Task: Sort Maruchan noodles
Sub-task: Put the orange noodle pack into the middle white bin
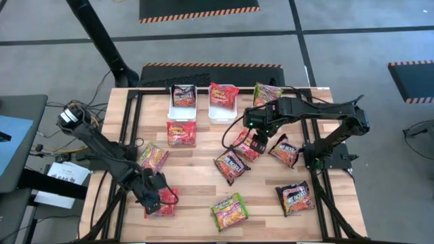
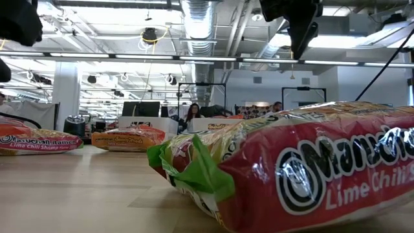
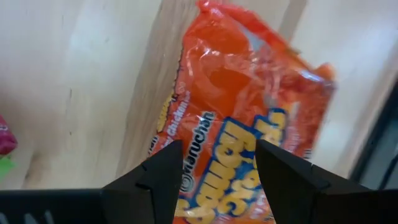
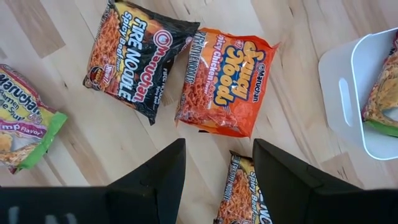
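Left wrist view: left gripper (image 3: 214, 180) low over an orange noodle packet (image 3: 242, 118) on the bench (image 3: 81, 81), jaws spread astride it. Pick underway; next, close and lift. Farther off, right gripper (image 4: 214, 180) spread above more packets.

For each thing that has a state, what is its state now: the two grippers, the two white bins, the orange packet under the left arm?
Left gripper: jaws open, above the orange packet, no grip.
Right gripper: jaws open, holding nothing.
Left bin: holds a dark packet.
Right bin: holds a red packet.
Orange packet: lying flat on the table.
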